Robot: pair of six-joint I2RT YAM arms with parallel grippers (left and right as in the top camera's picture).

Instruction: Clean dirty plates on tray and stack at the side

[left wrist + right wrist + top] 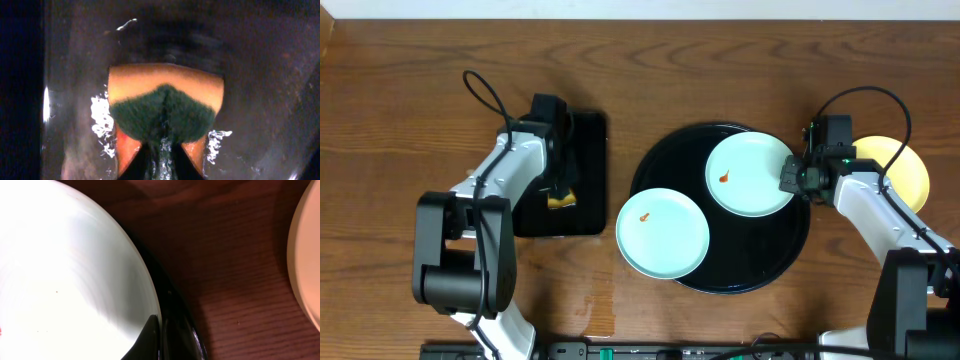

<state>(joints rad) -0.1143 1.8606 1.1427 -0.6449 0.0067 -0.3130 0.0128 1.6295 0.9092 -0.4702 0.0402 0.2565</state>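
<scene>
On the brown tabletop (420, 80), the round black tray (760, 265) carries one smeared mint plate (745, 190). A second mint plate (665, 245) overhangs its left rim, and the yellow plate (910, 175) lies off it to the right. Wiping seems not yet started. The left jaws, over the small rectangular tray (585, 215), pinch a wet sponge (165, 112), which must next reach the smear (724, 178). The right jaws stand narrow astride the first plate's rim; I cannot tell whether they clamp it.
</scene>
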